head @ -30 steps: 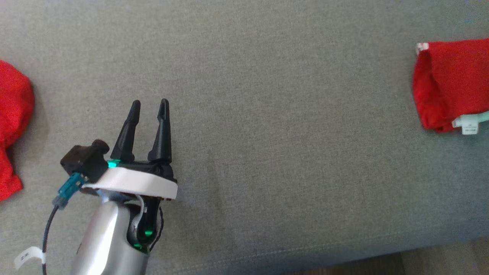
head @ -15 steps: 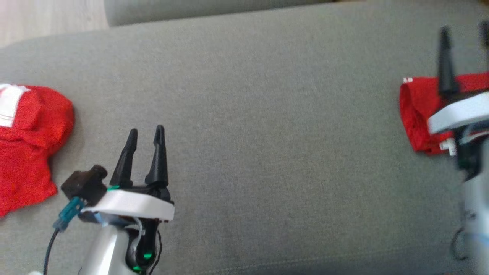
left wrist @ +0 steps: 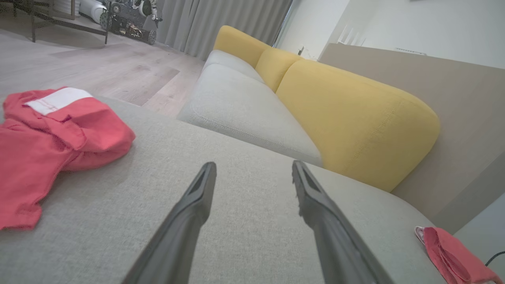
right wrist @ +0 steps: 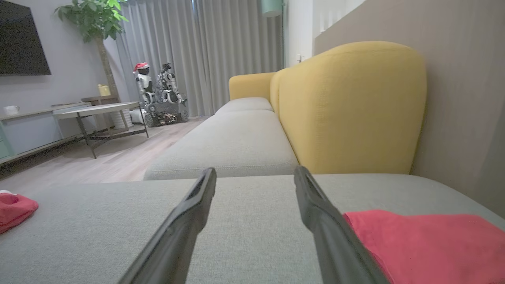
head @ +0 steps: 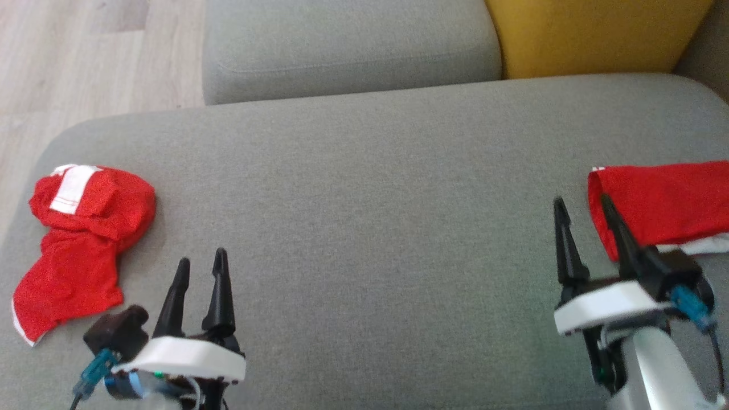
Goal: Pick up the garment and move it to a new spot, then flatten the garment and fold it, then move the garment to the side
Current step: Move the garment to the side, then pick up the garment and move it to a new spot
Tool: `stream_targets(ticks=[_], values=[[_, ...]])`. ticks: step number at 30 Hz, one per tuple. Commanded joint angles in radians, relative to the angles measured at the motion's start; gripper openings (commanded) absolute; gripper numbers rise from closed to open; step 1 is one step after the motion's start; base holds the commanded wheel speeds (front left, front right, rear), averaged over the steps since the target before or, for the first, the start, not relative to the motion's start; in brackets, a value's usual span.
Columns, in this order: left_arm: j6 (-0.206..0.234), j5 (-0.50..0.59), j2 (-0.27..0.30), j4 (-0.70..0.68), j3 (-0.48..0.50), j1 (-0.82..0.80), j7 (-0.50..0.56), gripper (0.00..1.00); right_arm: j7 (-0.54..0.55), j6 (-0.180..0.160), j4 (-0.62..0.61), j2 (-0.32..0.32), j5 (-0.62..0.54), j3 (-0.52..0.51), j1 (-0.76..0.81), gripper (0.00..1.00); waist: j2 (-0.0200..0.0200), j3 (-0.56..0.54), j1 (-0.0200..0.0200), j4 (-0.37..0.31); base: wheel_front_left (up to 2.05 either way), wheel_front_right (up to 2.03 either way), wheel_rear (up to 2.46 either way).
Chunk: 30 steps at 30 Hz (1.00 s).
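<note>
A crumpled red garment (head: 80, 245) with a white band lies at the left end of the grey cushion (head: 364, 188); it also shows in the left wrist view as a red heap (left wrist: 47, 134). A second red garment (head: 660, 205), folded flat, lies at the right end, seen close in the right wrist view (right wrist: 430, 244). My left gripper (head: 202, 257) stands open and empty at the lower left, to the right of the crumpled garment. My right gripper (head: 582, 199) is open and empty too, its fingers just left of the folded garment's edge.
Behind the cushion sit another grey seat (head: 347, 45) and a yellow backrest (head: 592, 34). Wooden floor (head: 85, 51) lies past the cushion's left edge. Between the two garments the cushion is bare. A low table (right wrist: 98, 114) and another robot (right wrist: 158, 98) stand far off.
The head camera has tilted up, so the whole picture has shifted down. My right arm has come into view at the lower right, beside the folded garment. Both grippers stay open.
</note>
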Motion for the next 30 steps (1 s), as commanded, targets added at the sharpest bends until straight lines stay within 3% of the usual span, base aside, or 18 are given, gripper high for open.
stream_targets(ticks=[1, 8, 30], values=[[-0.002, 0.001, 0.004, -0.025, 0.043, -0.026, -0.005, 1.00, -0.018, -0.001, -0.027, 0.010, 0.005, 0.008, -0.013, 1.00, -0.0001, -0.014, 0.0000, 0.010, 0.00, 0.00, 0.00], [-0.017, 0.020, 0.004, -0.048, 0.039, 0.011, -0.005, 1.00, -0.042, -0.001, -0.034, 0.017, 0.020, 0.014, 0.057, 1.00, -0.0001, -0.027, 0.0000, 0.020, 0.00, 0.00, 0.00], [-0.008, 0.028, 0.004, -0.078, 0.035, 0.019, -0.005, 1.00, -0.046, -0.001, -0.074, 0.017, 0.075, 0.021, 0.095, 1.00, -0.0001, -0.023, 0.0000, 0.030, 0.00, 0.00, 0.00]])
